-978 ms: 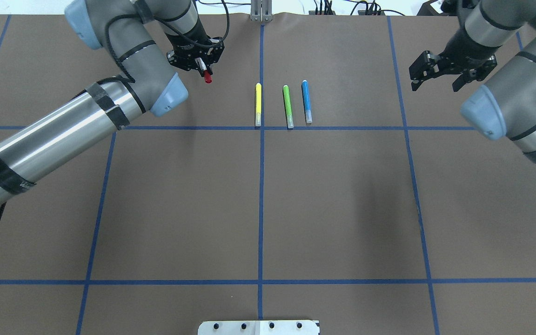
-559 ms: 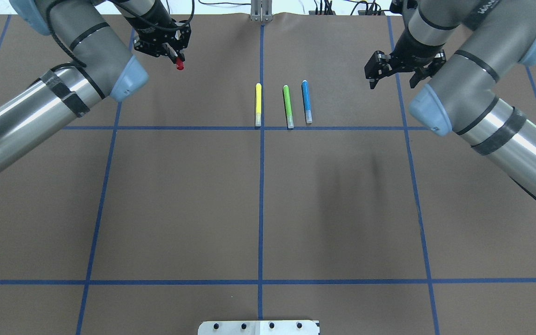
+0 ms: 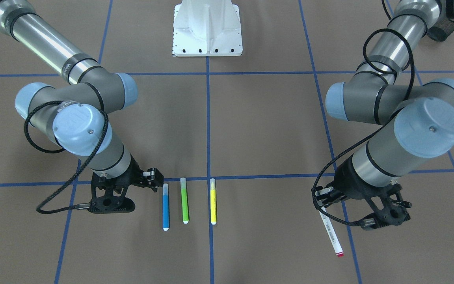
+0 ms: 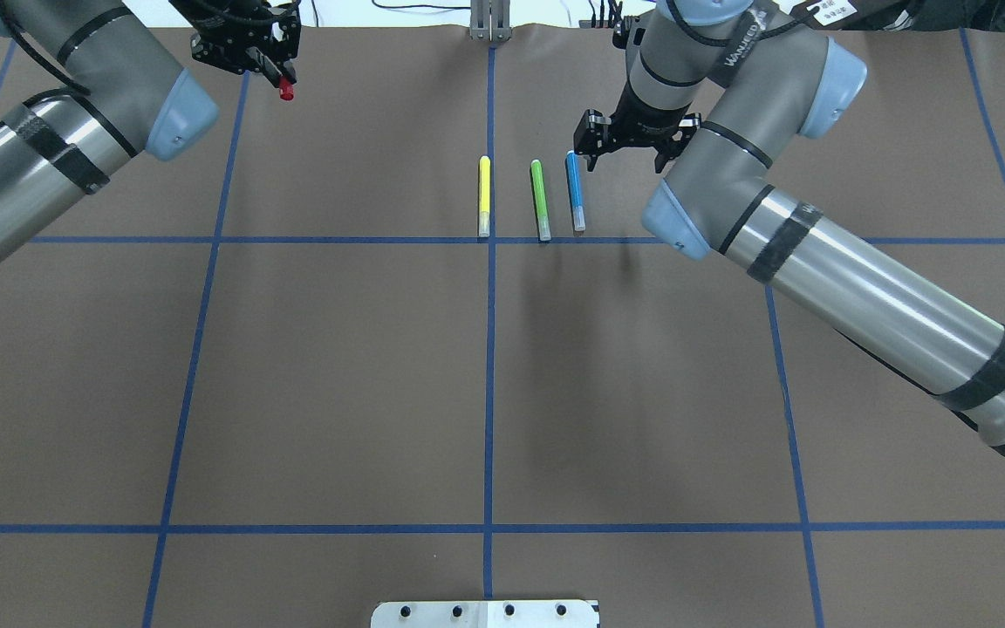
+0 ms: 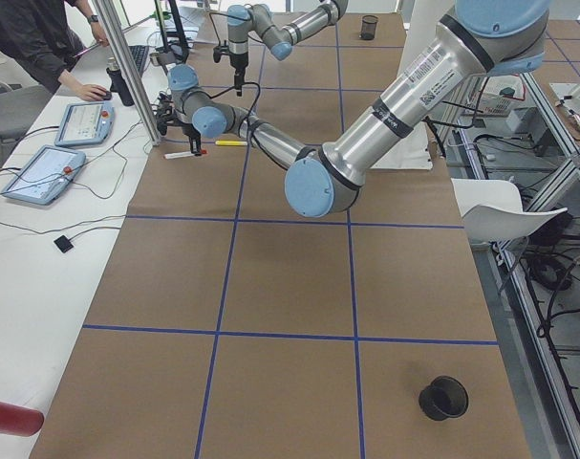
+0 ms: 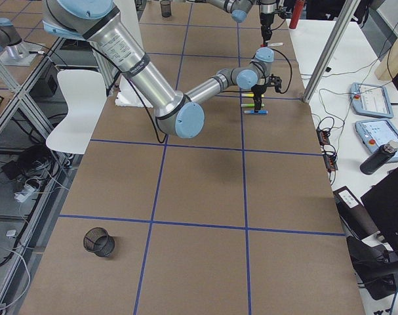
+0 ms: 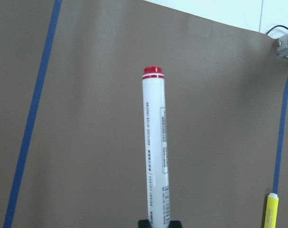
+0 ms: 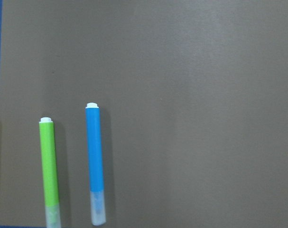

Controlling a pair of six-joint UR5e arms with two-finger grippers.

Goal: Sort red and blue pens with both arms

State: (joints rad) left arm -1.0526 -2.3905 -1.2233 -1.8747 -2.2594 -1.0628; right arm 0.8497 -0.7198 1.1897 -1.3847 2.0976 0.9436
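The red pen, white-barrelled with a red end, hangs above the table at its far left, with my left gripper shut on it. In the left wrist view the red pen points away from the camera over bare brown paper. The blue pen lies flat at the far middle of the table, rightmost of three parallel markers. My right gripper hovers just right of the blue pen's far end, open and empty. The right wrist view shows the blue pen beside the green marker; no fingers show there.
A lime-green marker and a yellow marker lie left of the blue pen, near the blue tape centre line. A white base plate sits at the near edge. A black mesh cup stands at the table's left end. A person is beyond the far edge.
My left arm has carried the red pen further left and towards the far edge. My right arm has swung left, from the right side to just beside the blue pen, still open.
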